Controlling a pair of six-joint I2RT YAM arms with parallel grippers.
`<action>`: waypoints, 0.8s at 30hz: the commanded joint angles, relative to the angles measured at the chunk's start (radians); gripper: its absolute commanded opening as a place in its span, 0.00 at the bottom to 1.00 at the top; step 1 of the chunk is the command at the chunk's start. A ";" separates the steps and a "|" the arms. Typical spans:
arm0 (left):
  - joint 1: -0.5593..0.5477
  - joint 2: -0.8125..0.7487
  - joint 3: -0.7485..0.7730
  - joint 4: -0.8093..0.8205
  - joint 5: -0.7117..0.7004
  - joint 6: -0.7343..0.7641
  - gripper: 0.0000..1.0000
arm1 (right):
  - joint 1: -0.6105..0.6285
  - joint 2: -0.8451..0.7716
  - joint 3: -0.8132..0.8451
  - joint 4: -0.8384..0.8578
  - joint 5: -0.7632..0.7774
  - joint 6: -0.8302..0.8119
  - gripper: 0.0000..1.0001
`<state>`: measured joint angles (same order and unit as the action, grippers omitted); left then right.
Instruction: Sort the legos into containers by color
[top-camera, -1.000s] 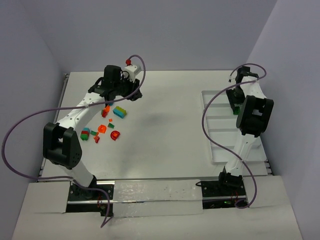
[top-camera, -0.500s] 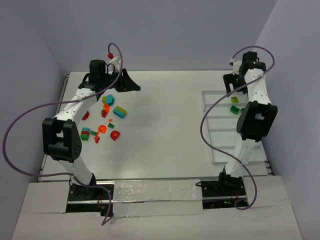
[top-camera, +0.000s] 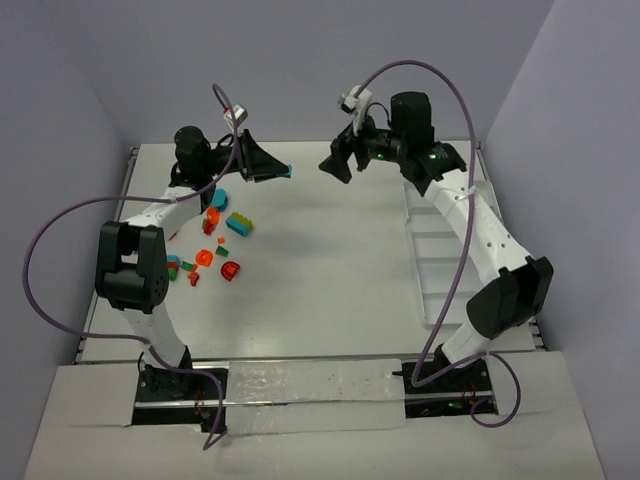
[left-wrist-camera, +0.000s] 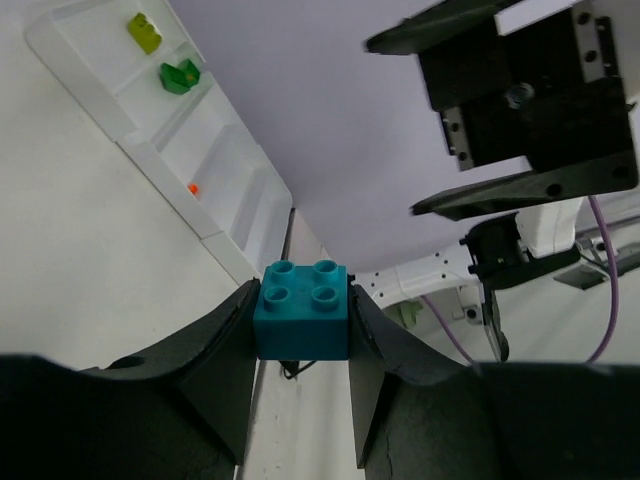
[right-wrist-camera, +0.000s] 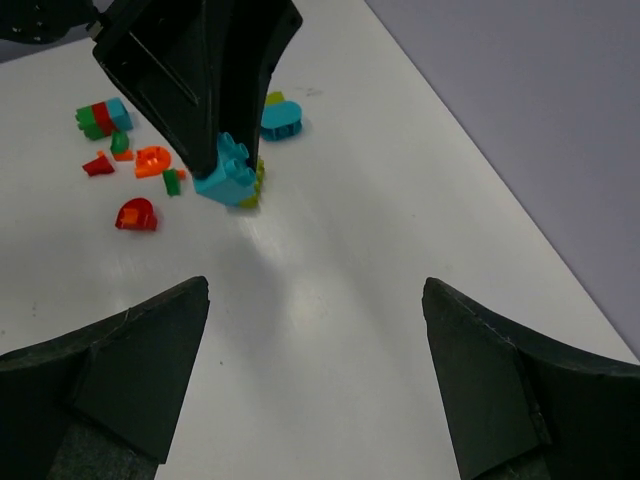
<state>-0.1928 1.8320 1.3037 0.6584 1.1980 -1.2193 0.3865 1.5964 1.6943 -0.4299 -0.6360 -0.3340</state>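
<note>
My left gripper (top-camera: 278, 168) hangs above the back of the table, shut on a teal-blue lego (left-wrist-camera: 303, 310) that fills the gap between its fingers. The right gripper (top-camera: 333, 166) faces it from a short way to the right, open and empty, and the teal lego (right-wrist-camera: 228, 178) shows ahead of its spread fingers (right-wrist-camera: 150, 340). Other legos lie on the table at the left: a teal round one (top-camera: 217, 198), an orange one (top-camera: 213, 215), a teal and lime one (top-camera: 239, 224) and a red one (top-camera: 230, 270). The white containers (top-camera: 425, 300) lie at the right, holding a lime lego (left-wrist-camera: 144, 32) and a dark green lego (left-wrist-camera: 181, 76).
Purple cables loop over both arms. The right arm (top-camera: 470, 220) stretches across the tray's far end. Walls close in the table at the back and on both sides. A small orange piece (left-wrist-camera: 192, 187) lies in a further compartment.
The right arm swung from over the tray to the middle back and its jaws opened wide. The left gripper rose from the pile and turned right, holding the teal lego.
</note>
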 joint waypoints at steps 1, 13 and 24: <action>0.000 -0.016 0.025 0.165 0.103 -0.106 0.10 | 0.065 0.054 -0.054 0.215 -0.044 0.016 0.93; -0.037 -0.049 0.033 -0.003 0.188 0.023 0.12 | 0.187 0.036 -0.107 0.296 -0.013 -0.226 0.91; -0.037 -0.042 0.037 0.004 0.180 0.012 0.12 | 0.229 0.011 -0.136 0.232 -0.021 -0.303 0.83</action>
<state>-0.2268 1.8248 1.3056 0.6472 1.3632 -1.2209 0.6057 1.6642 1.5627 -0.2234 -0.6419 -0.5969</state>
